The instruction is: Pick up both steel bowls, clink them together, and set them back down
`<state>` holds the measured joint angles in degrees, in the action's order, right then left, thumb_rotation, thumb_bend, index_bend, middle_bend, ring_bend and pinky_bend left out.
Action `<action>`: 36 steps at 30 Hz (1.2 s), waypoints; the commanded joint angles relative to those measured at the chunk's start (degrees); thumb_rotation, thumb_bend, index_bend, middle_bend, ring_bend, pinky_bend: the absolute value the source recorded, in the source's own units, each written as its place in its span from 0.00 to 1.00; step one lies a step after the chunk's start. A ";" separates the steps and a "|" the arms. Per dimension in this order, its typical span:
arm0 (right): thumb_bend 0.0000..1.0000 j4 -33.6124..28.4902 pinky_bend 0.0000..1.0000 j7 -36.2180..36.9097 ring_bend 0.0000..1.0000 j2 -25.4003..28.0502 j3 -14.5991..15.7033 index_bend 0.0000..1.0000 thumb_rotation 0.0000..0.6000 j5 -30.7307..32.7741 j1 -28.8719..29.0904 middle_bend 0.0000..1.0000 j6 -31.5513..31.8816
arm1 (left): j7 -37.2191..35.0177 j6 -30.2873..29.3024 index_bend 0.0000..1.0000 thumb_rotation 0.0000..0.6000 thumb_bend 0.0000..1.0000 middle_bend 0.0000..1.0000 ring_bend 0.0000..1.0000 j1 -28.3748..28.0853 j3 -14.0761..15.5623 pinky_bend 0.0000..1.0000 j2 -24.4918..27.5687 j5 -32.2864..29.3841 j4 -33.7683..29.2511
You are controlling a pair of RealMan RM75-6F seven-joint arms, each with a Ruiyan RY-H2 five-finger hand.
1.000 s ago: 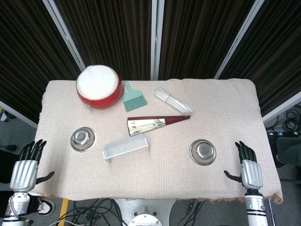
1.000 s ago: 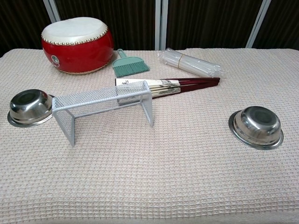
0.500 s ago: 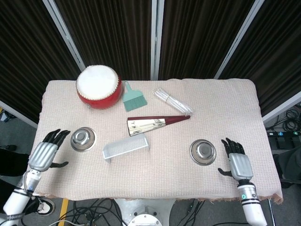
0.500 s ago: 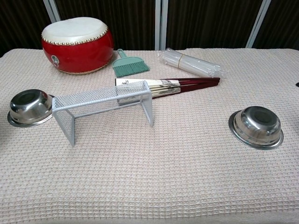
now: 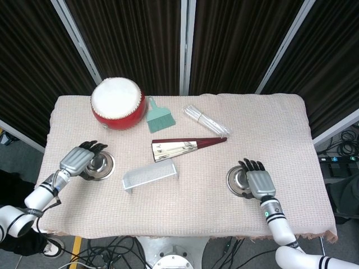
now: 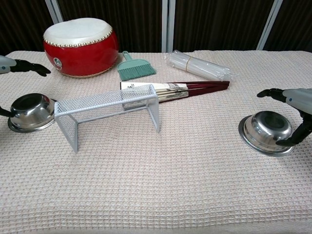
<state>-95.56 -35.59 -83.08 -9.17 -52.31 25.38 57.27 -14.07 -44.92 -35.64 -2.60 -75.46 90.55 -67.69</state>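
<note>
Silver hand (image 5: 259, 182) shells, black fingers (image 5: 251, 165)

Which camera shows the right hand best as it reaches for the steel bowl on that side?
The head view: the whole right hand shows from above, over the right steel bowl's outer edge, fingers spread. The chest view cuts the hand at the frame edge, showing only part of the silver shell, fingers above the bowl and a thumb beside it.

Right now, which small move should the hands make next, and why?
Probably lower both hands and close the fingers on the rims. The left hand and right hand sit open over the left bowl and right bowl, which both rest on the cloth.
</note>
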 commanded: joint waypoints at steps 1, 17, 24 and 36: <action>0.10 0.72 0.00 -0.45 0.00 -0.53 0.53 0.00 1.00 1.62 0.95 0.00 -0.76 | -2.81 2.10 0.06 1.00 0.00 0.08 0.00 -1.83 1.35 0.15 -1.21 0.07 2.34; 0.10 4.62 0.00 0.94 0.00 -2.18 1.88 0.00 1.00 7.14 5.62 0.00 -3.39 | -10.37 4.85 0.12 1.00 0.00 0.11 0.03 -6.69 6.40 0.17 -5.86 2.93 11.28; 0.11 5.50 0.03 1.85 0.00 -2.85 2.66 0.00 1.00 7.98 6.91 0.02 -4.01 | -12.46 5.04 0.15 1.00 0.00 0.14 0.09 -6.98 7.56 0.28 -7.04 2.38 13.96; 0.16 5.13 0.31 3.65 0.24 -2.40 3.45 0.23 1.00 7.68 7.69 0.34 -2.39 | -14.50 3.85 0.33 1.00 0.07 0.37 0.32 -7.29 8.20 0.53 -8.04 1.51 15.52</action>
<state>-90.38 -32.02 -85.52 -5.80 -44.57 33.08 54.81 -28.58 -41.03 -42.96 5.60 -83.47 92.10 -52.18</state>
